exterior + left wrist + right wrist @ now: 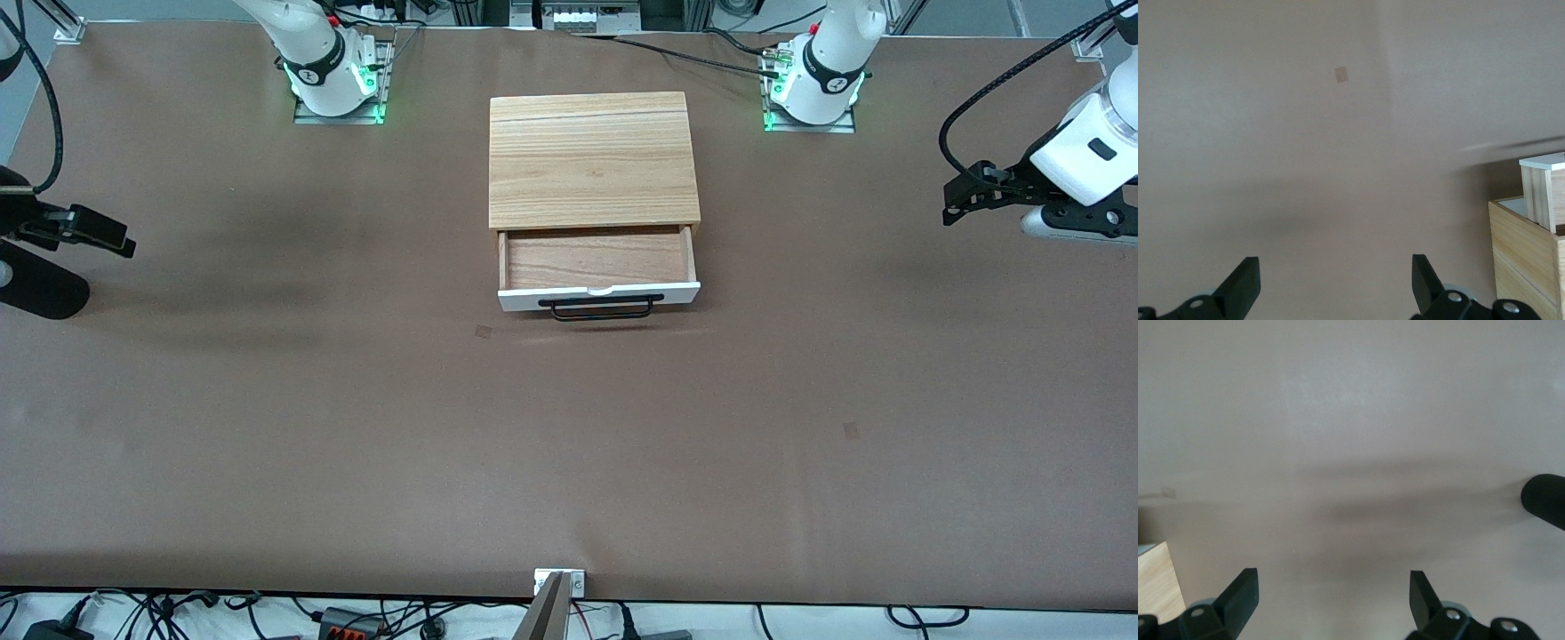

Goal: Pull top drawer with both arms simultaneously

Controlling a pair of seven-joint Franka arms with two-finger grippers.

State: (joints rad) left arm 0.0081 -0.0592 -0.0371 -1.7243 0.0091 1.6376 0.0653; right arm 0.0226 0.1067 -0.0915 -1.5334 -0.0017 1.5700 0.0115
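**Drawer stands out, both arms parked wide**

Black bar handle [602, 308] is the part of the top drawer [597, 267] nearest the front camera, fixed across the white front panel [598, 295]. From where I stand the drawer is already pulled partway out of the light wooden cabinet [591, 160], its brown wood-grain tray bare. The cabinet sits mid-table between the two arm bases. I'd judge the drawer light and stiff, sliding easily; the cabinet itself may skid if tugged unevenly. The handle is the place to grip, one gripper toward each end, since the smooth white panel offers little purchase beyond its small top notch.

Outward from there, the left gripper [956, 200] hangs over the brown table [356, 427] toward the left arm's end, fingers spread wide, gripping nothing. The right gripper [124, 242] hangs over the right arm's end, likewise spread wide and empty. Both are well apart from the drawer.
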